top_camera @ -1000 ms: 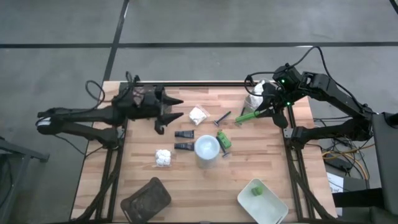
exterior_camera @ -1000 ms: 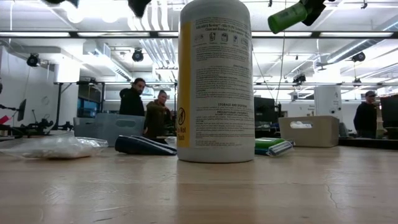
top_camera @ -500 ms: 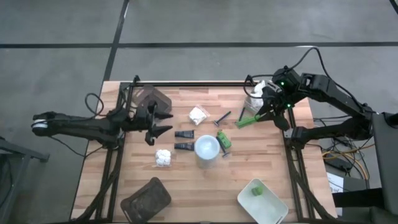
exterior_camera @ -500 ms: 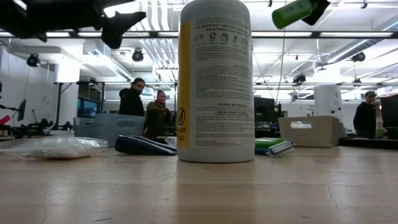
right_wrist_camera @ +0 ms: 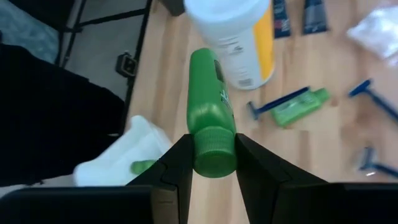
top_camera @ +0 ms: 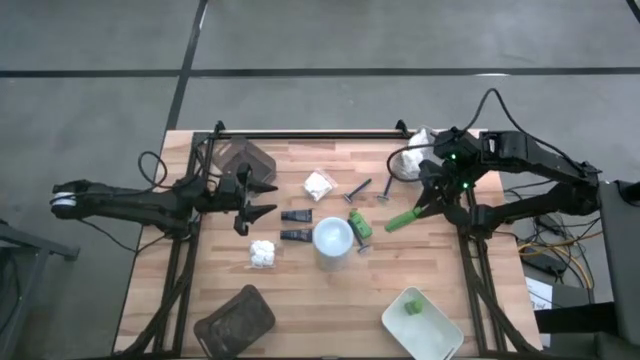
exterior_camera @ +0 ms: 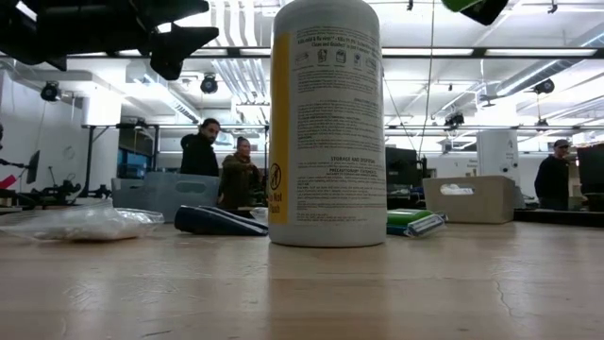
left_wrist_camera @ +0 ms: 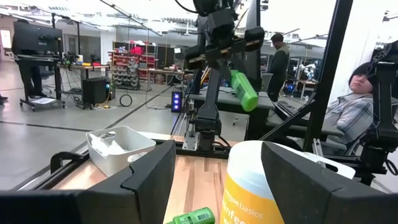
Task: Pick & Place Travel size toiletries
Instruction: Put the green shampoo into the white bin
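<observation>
The right pincer (top_camera: 418, 208) clamps the capped end of a small green plastic bottle (top_camera: 401, 217) and holds it in the air above the wooden desk (top_camera: 470, 300), at about three o'clock from the tall yellow-labelled, white-capped cylindrical bottle (top_camera: 333, 238) standing mid-desk. At five o'clock from that bottle lies a pale white-grey rectangular tray (top_camera: 425, 330) with one small green piece (top_camera: 412, 306) inside. The left pincer (top_camera: 258, 198) hangs at ten o'clock from the bottle, its fingers spread wide and empty, above two short dark tubes (top_camera: 295, 226) and a white lumpy packet (top_camera: 262, 252).
</observation>
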You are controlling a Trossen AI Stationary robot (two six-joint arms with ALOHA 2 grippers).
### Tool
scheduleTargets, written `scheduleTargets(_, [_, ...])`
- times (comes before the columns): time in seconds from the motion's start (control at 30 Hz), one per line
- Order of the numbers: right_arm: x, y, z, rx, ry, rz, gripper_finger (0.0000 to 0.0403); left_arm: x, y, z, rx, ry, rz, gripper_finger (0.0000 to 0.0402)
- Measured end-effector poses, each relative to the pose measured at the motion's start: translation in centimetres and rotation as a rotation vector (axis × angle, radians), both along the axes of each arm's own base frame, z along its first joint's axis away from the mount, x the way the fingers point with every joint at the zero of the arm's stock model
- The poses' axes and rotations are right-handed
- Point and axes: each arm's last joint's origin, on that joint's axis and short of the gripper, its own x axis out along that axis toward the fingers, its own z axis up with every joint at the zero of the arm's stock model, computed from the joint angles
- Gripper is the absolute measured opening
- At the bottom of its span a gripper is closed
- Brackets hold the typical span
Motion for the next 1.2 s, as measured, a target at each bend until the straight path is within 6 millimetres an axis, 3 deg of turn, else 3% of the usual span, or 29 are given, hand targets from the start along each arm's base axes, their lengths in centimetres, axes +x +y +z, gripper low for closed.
scheduleTargets(0.7, [-1.2, 7.5, -0.1, 0.363, 0.404, -0.108, 0.0093, 0.0, 0.0, 0.0, -0.001, 0.001, -0.001, 0.0243])
scheduleTargets(0.93, [-2.3, 9.9, -0.4, 0.411, 0.556, -0.125, 0.0093, 0.0, 0.0, 0.0, -0.001, 0.001, -0.001, 0.0243])
scheduleTargets(1.2, [-2.8, 11.1, -2.1, 0.388, 0.675, -0.189, 0.0093, 0.0, 0.0, 0.0, -0.001, 0.001, -0.001, 0.0243])
